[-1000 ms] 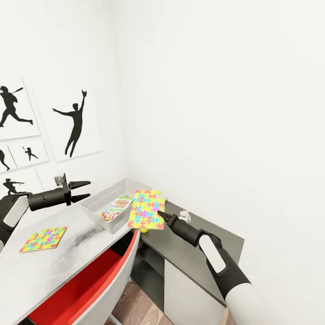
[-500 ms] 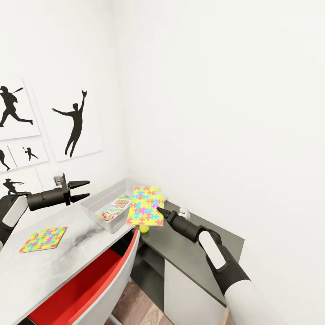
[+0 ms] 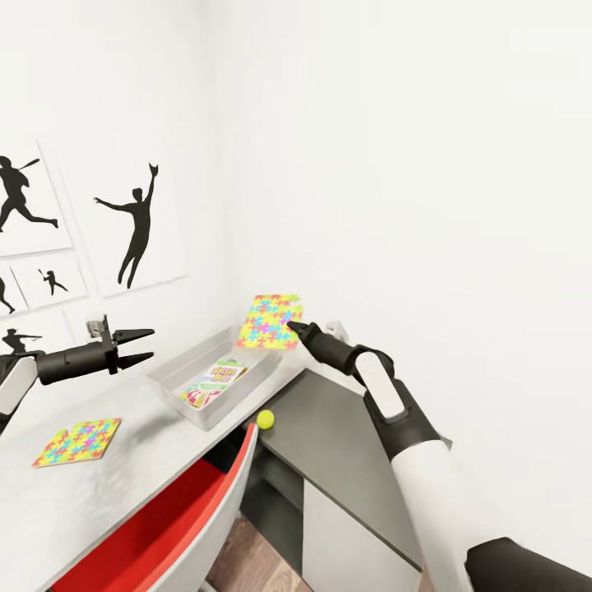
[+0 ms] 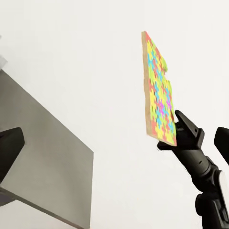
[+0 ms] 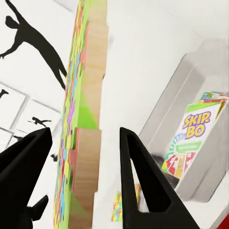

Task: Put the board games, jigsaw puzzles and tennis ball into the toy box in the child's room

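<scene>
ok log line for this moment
right gripper: shut on puzzle, above toy box | left gripper: open | skip-bo: in box

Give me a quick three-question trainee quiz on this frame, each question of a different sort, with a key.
1. True or false: the right gripper holds a jigsaw puzzle raised above the toy box.
2. Multiple choice: where is the tennis ball? A) inside the toy box; B) on the dark grey cabinet top, near its joint with the table; C) in the left gripper.
3. Fill in: the lettered game box lying in the toy box reads ____.

Key: 1 true. 2 B. 3 SKIP-BO, legible in the right wrist view.
</scene>
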You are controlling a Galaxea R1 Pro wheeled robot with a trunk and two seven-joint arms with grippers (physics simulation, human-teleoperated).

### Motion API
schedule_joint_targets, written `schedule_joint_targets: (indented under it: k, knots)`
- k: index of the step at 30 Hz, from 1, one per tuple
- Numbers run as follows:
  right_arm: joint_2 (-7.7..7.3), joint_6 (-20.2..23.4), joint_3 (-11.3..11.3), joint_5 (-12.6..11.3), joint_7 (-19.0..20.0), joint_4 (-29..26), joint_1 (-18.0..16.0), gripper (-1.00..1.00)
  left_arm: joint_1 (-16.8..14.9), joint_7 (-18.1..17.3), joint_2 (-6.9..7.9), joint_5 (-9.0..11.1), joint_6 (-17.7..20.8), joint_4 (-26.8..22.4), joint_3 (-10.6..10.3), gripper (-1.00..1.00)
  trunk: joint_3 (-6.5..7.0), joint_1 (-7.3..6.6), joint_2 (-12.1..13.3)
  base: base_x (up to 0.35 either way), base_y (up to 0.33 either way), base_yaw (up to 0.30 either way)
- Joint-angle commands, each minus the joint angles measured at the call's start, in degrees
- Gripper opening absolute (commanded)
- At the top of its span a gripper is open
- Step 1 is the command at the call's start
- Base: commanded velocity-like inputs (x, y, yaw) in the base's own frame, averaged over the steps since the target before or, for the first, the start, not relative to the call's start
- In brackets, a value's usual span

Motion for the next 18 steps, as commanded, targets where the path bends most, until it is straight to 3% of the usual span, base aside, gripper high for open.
schedule_joint_targets:
  k: [1, 8, 18]
  knots:
    - [0.01, -0.7, 0.0, -0.3, -1.2, 0.3, -0.5, -1.00, 0.0, -0.2, 0.21, 0.2, 0.2, 0.1, -0.2, 1.00, -0.03, 0.03, 0.0, 0.038, 0.025, 0.000]
    - [0.01, -4.4, 0.2, -0.6, -5.0, 2.3, -2.0, -1.00, 0.0, -0.2, 0.60, 0.2, 0.2, 0.2, -0.2, 1.00, -0.03, 0.03, 0.0, 0.012, 0.008, 0.000]
    - [0.01, 3.1, 1.6, -0.5, -5.6, 2.2, -2.8, -1.00, 0.0, -0.2, 0.68, 0.2, 0.2, 0.2, -0.1, 1.00, -0.03, 0.03, 0.0, -0.028, 0.000, 0.000]
